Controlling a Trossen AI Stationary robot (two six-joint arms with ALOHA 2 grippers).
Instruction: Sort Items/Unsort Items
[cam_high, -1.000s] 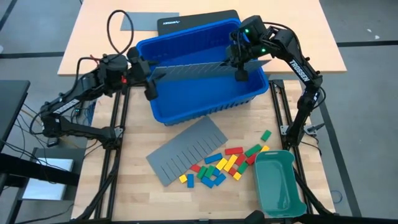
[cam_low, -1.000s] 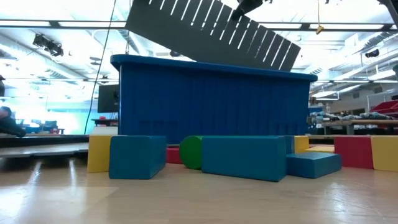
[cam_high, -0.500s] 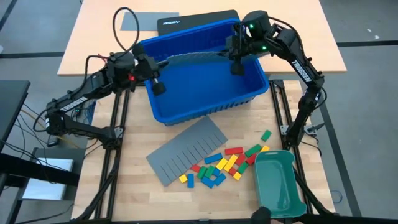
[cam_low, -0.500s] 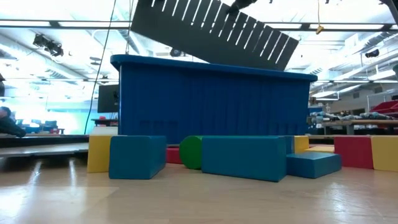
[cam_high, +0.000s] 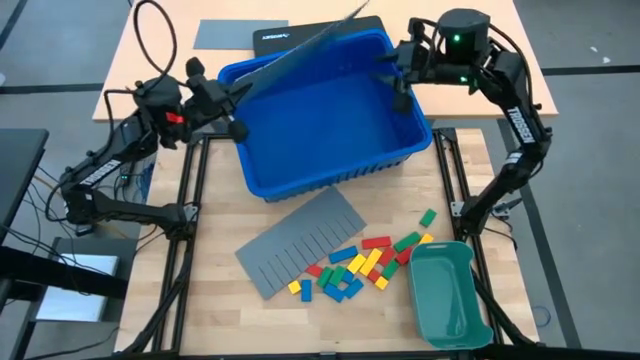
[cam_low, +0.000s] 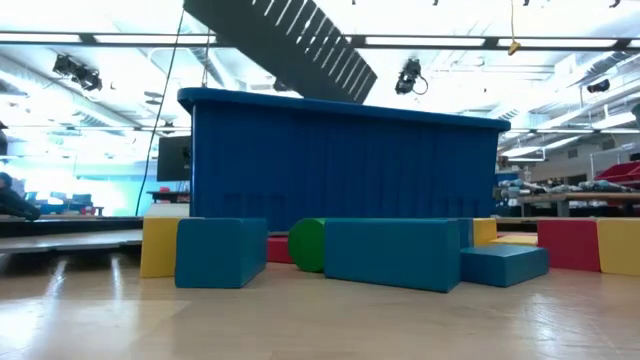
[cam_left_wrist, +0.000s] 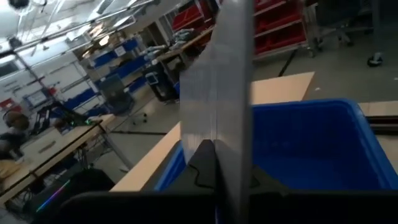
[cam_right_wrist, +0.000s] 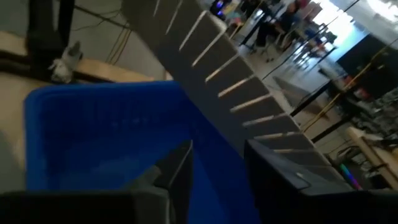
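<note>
Now the left fingers (cam_high: 232, 108) alone pinch the raised divider sheet (cam_high: 300, 52) over the blue bin (cam_high: 330, 170); the right fingers (cam_high: 398, 78) stand parted, empty. It could twist free. Blocks (cam_high: 355, 267) lie on the near surface (cam_high: 215, 290).

Left gripper (cam_high: 232, 100) holds a grey divider (cam_high: 300, 48) tilted above the blue bin (cam_high: 330, 170); blocks (cam_high: 360, 265) scattered below.

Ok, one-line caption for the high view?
Left gripper lifts a grey divider sheet over the blue bin; right gripper open.
</note>
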